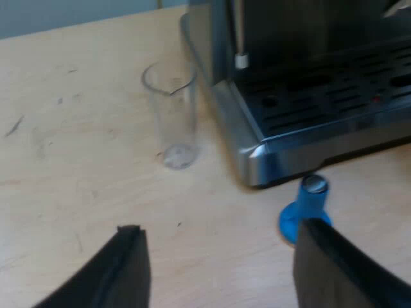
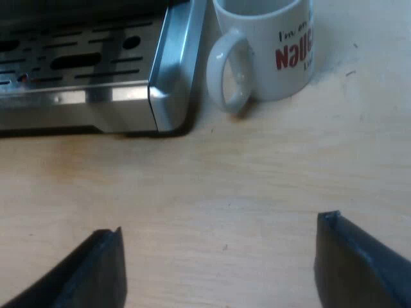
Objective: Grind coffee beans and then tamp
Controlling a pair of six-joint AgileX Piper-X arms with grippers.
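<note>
The left gripper (image 1: 221, 228) hangs over the wooden table (image 1: 77, 160) with its two black fingers wide apart and nothing between them. The bare wood under and just beyond them gives free room. Close to one finger stands the blue tamper (image 1: 307, 208), upright on its base with the metal cap on top. The finger covers a part of the base, so I cannot tell if they touch. Just beyond the tamper is the steel corner of the espresso machine (image 1: 308, 102), and its edge is near the tamper. Farther off, the measuring glass (image 1: 173, 115) stands upright and empty, near the machine's side wall but apart from it, with open table around it on the other sides.

The right gripper (image 2: 219, 224) is also spread wide and holds nothing, over a broad strip of bare table. Beyond this strip is another corner of the machine with the slotted drip tray (image 2: 70, 61). A white mug (image 2: 273, 51) with red letters stands just beside this corner, its handle turned toward the steel edge with a narrow gap between them.
</note>
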